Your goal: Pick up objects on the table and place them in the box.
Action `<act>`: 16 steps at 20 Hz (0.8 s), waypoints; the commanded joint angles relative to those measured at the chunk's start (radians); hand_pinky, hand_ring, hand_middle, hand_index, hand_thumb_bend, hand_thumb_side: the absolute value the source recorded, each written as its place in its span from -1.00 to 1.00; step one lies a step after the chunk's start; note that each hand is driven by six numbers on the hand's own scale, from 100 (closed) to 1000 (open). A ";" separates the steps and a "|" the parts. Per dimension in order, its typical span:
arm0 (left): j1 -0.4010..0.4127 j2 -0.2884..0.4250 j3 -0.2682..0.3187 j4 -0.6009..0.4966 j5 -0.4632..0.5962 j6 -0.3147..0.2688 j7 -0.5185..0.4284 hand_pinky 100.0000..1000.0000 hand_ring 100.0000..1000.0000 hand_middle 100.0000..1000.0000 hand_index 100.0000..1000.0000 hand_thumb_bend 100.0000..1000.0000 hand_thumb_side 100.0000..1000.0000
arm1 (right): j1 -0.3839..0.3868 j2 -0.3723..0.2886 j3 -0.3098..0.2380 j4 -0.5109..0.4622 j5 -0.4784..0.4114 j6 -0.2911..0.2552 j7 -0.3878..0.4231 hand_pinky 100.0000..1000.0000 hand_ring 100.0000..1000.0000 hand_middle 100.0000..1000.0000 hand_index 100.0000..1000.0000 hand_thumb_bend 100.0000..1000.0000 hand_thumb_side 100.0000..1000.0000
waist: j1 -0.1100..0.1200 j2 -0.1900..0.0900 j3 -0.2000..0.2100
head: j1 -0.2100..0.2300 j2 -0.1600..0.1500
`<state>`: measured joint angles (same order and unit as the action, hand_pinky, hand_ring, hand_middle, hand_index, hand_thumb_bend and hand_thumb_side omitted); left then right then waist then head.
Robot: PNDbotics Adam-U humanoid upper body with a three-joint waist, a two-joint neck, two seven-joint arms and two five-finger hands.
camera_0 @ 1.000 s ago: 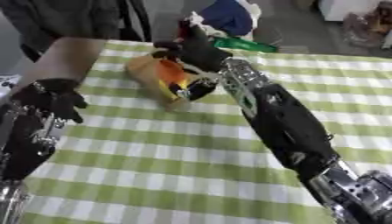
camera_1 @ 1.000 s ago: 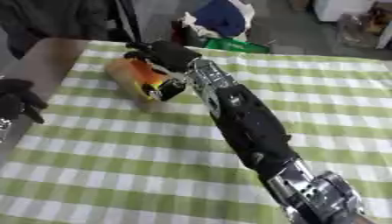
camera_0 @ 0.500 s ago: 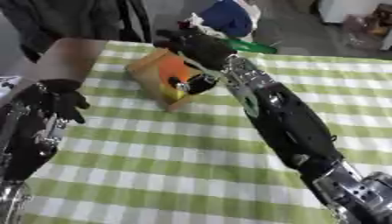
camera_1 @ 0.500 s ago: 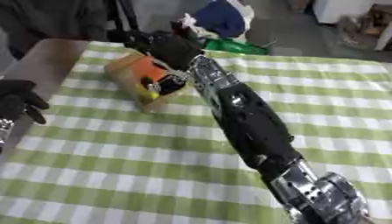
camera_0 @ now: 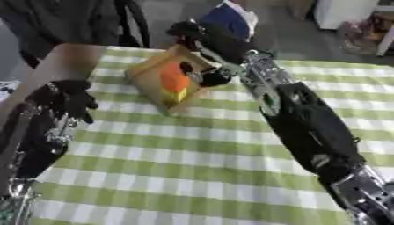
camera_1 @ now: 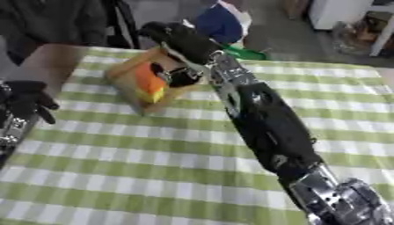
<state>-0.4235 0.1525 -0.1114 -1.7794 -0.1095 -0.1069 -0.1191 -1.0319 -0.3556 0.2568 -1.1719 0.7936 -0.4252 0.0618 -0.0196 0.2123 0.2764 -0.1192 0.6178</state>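
Right hand (camera_0: 202,38) fingers over box (camera_0: 147,77) rim

Setting: lived-in indoor room, likely home or informal test space; exact kind unclear.

Table (camera_0: 192,176) under green-and-white check cloth. Grey hard floor (camera_0: 308,30) beyond the far edge. White cabinet or appliance (camera_1: 338,13) at the far right corner, cluttered shelf (camera_1: 373,33) beside it. Blue-and-white bundle (camera_1: 219,22) past the far edge.
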 commanded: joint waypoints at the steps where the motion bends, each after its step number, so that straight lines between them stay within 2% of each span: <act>1: 0.003 0.027 0.023 -0.002 -0.008 0.001 0.019 -0.23 0.06 -0.06 0.38 -0.65 0.13 | 0.006 -0.070 0.011 -0.143 -0.184 0.030 0.030 0.69 0.44 0.70 1.00 -1.00 -0.92 | 0.009 -0.027 -0.022 | 0.047 0.020; 5: 0.017 0.036 0.041 0.007 -0.017 0.004 0.043 -0.23 0.06 -0.05 0.38 -0.65 0.13 | 0.081 -0.129 0.007 -0.337 -0.402 0.112 0.030 0.66 0.36 0.60 1.00 -1.00 -0.87 | 0.014 -0.034 -0.089 | 0.112 0.032; 9: 0.027 0.037 0.049 0.015 -0.023 0.005 0.058 -0.23 0.08 -0.04 0.38 -0.64 0.14 | 0.195 -0.181 -0.019 -0.535 -0.591 0.199 0.019 0.65 0.32 0.54 1.00 -1.00 -0.81 | 0.023 -0.034 -0.152 | 0.186 0.036; 13: 0.038 0.038 0.060 0.018 -0.027 0.006 0.072 -0.23 0.10 -0.01 0.39 -0.64 0.14 | 0.314 -0.186 -0.064 -0.669 -0.695 0.253 -0.011 0.64 0.27 0.50 0.98 -1.00 -0.68 | 0.036 -0.030 -0.215 | 0.250 0.048; 16: 0.043 0.038 0.062 0.015 -0.035 0.000 0.071 -0.23 0.12 0.02 0.40 -0.64 0.16 | 0.402 -0.164 -0.089 -0.724 -0.740 0.275 -0.026 0.64 0.26 0.48 0.99 -1.00 -0.55 | 0.045 -0.024 -0.253 | 0.284 0.058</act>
<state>-0.3734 0.1701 -0.0595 -1.7515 -0.1368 -0.1041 -0.0512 -0.6201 -0.5117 0.1886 -1.8541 0.0803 -0.1622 0.0435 0.0293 0.2024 0.0169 0.1489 0.6675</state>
